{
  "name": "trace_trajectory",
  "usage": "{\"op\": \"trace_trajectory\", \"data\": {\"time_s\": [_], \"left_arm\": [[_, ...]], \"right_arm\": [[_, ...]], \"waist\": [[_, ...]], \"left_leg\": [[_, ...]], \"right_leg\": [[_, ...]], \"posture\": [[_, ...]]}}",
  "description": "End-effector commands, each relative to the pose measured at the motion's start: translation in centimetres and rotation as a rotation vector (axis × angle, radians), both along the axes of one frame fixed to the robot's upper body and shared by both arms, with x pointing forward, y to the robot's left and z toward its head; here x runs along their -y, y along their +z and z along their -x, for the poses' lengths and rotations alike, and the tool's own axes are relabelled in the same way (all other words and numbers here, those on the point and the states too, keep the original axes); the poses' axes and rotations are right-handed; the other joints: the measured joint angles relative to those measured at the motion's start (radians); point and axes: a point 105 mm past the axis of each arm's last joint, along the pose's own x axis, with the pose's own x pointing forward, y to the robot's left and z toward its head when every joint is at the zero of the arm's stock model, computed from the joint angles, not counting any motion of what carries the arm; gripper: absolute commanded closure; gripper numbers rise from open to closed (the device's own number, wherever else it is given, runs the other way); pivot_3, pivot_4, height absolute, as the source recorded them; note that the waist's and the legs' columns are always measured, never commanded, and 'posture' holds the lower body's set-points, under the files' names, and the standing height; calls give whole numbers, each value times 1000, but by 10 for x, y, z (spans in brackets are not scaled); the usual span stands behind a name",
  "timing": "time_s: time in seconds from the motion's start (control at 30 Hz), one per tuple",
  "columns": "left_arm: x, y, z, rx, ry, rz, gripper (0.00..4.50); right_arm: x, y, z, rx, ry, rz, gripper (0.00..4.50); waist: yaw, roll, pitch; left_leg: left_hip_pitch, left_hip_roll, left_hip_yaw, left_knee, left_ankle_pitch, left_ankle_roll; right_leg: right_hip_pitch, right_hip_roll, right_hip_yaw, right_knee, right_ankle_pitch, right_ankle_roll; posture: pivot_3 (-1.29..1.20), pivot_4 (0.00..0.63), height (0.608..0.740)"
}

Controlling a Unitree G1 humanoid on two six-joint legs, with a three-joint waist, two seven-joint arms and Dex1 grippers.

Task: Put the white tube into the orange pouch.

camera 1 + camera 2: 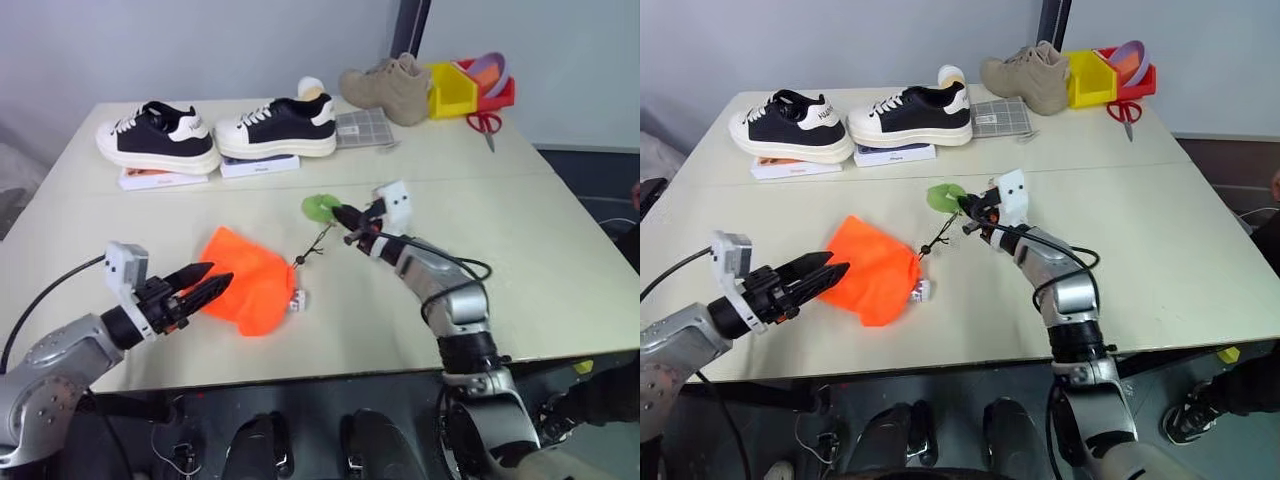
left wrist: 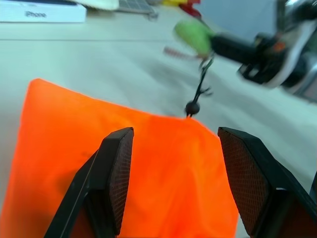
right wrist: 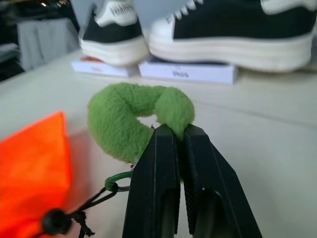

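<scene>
The orange pouch [image 1: 245,282] lies crumpled on the pale table, left of centre. At the pouch's right edge rests the white tube [image 1: 298,298], small, with reddish print. A thin black cord [image 1: 318,242] runs from the pouch up to a fuzzy green tag [image 1: 318,207]. My right gripper [image 1: 347,218] is shut on that green tag [image 3: 130,116], holding it just above the table. The left gripper [image 1: 208,282] stands open at the pouch's left side, with its fingers [image 2: 118,168] spread over the orange fabric [image 2: 74,139] and nothing pinched.
Two black-and-white sneakers [image 1: 158,136] [image 1: 278,126] sit on flat white boxes at the back. A tan boot [image 1: 388,88], a grey checked cloth [image 1: 362,128], yellow and red bins [image 1: 455,90] and red scissors [image 1: 486,126] fill the back right.
</scene>
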Motion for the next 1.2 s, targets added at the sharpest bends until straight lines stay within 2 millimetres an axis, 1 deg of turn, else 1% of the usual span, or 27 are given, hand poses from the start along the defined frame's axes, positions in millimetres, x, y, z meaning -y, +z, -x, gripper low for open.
{"op": "trace_trajectory", "data": {"time_s": [0.03,0.07,0.17,0.23,0.4,0.47,0.57,0.77,0.87,0.93,0.97,1.03,1.1,1.17,1.2], "left_arm": [[2,1,-6,30,-18,-49,1568],[2,0,-7,30,-20,-53,1568],[11,-1,-9,34,-61,-43,1568],[15,-1,-10,38,-76,-40,1568],[28,1,-11,56,-125,-31,1568],[36,3,-12,73,-150,-38,1568],[37,3,-16,80,-141,-36,1568],[37,-5,-13,74,-143,-58,1568],[36,-7,-12,73,-133,-70,1568],[35,-8,-12,74,-126,-73,1568],[35,-9,-12,75,-123,-76,1568],[35,-9,-12,76,-118,-77,1568],[34,-10,-12,78,-113,-76,1568],[34,-10,-12,82,-105,-77,1568],[33,-10,-13,86,-100,-78,1568]], "right_arm": [[4,22,9,79,12,-18,4431],[4,23,10,81,9,-16,4431],[14,33,14,112,4,-39,4431],[16,37,16,124,10,-43,4431],[14,36,19,119,28,-31,4431],[11,26,19,92,30,-8,4431],[9,11,12,53,-4,45,4431],[19,-18,-2,-19,-113,154,4431],[22,-26,-2,-41,-117,185,3409],[24,-28,0,-30,-117,209,2547],[26,-27,2,-14,-118,227,1964],[32,-25,6,8,-122,231,996],[40,-22,11,26,-120,217,996],[43,-21,21,26,-75,188,996],[43,-22,29,20,-31,175,1303]], "waist": [[0,0,0],[0,0,0],[0,0,0],[1,0,0],[1,0,0],[1,0,0],[1,0,0],[1,0,0],[2,0,0],[3,0,0],[3,0,0],[5,0,0],[7,0,0],[12,0,0],[13,0,0]], "left_leg": [[0,0,0,0,0,0],[0,0,0,0,0,0],[0,0,0,0,0,0],[0,0,0,0,1,1],[0,0,0,0,1,2],[0,0,0,0,2,3],[0,0,0,0,2,3],[0,0,0,0,2,3],[0,0,0,1,2,3],[0,0,0,1,2,3],[0,0,0,1,2,3],[0,0,0,1,2,3],[0,0,0,1,2,3],[0,0,0,1,2,3],[0,0,0,1,2,3]], "right_leg": [[0,0,0,0,0,0],[0,0,0,0,0,0],[0,0,0,0,0,0],[0,0,0,0,0,0],[0,0,0,0,0,0],[0,0,0,0,0,0],[0,0,0,0,0,0],[0,0,0,0,0,0],[0,0,0,0,0,0],[0,0,0,0,0,0],[0,0,0,0,0,0],[0,0,0,0,0,0],[0,0,0,0,0,1],[0,0,0,0,0,1],[0,0,0,0,0,1]], "posture": [[0,150,740],[0,150,740],[0,150,740],[0,150,740],[0,150,740],[0,150,740],[0,150,740],[0,150,740],[0,150,740],[0,150,740],[0,150,740],[0,150,740],[0,150,740],[0,150,740],[0,150,740]]}}
